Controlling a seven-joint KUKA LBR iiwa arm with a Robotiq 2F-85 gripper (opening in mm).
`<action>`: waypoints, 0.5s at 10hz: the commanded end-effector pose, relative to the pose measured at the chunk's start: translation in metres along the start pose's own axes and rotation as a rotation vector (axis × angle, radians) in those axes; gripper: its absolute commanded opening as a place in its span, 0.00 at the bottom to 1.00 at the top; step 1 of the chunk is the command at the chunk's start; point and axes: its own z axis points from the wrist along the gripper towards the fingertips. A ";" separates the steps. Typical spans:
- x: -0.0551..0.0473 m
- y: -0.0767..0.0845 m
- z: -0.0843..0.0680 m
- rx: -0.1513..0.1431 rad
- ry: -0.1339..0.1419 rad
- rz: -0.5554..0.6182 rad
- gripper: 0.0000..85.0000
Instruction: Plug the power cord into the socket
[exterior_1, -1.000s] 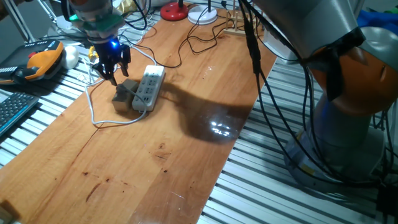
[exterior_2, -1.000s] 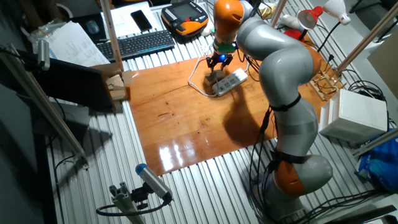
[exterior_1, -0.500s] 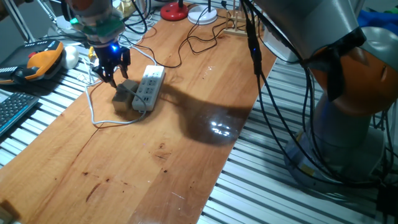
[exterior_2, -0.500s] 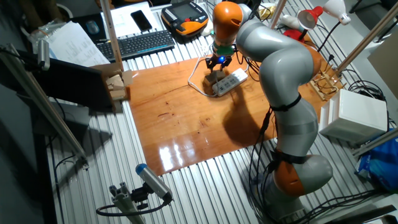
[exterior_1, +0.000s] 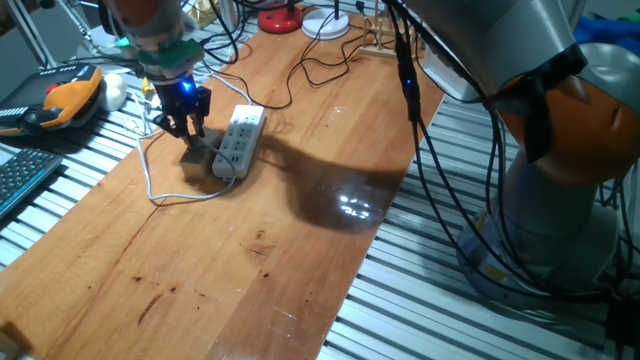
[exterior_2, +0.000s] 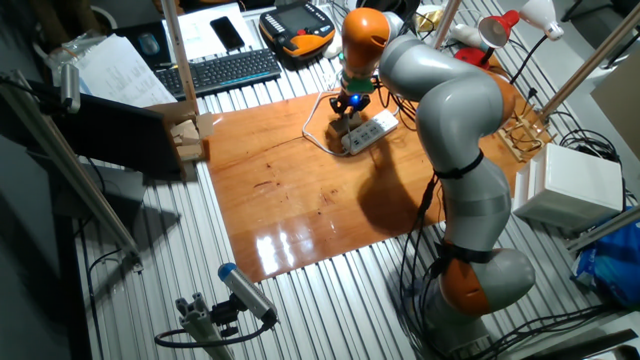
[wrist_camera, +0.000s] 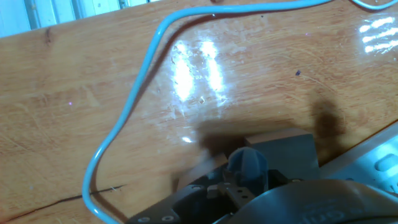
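The socket, a white power strip (exterior_1: 238, 140), lies on the wooden table; it also shows in the other fixed view (exterior_2: 371, 128) and at the lower right edge of the hand view (wrist_camera: 384, 157). The power cord (exterior_1: 150, 178) loops pale on the wood to the strip's left and ends in a small grey plug (exterior_1: 200, 152) resting on a brown block beside the strip. The cord (wrist_camera: 134, 102) and plug (wrist_camera: 283, 155) show in the hand view too. My gripper (exterior_1: 186, 125) has its fingers closed around the plug, holding it. It also shows in the other fixed view (exterior_2: 347, 104).
Thin black cables (exterior_1: 320, 70) trail across the far part of the table. An orange-black pendant (exterior_1: 65, 98) and a keyboard (exterior_1: 20, 175) lie off the table's left edge. A red lamp base (exterior_1: 281, 17) stands at the back.
My gripper has moved slightly down and closed on the grey plug. Strip, plug and cord have not moved.
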 end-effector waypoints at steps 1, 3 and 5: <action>0.000 0.001 0.001 0.000 -0.005 0.000 0.40; 0.000 0.001 0.002 -0.001 -0.006 -0.001 0.40; 0.000 0.002 0.002 -0.001 -0.011 -0.001 0.40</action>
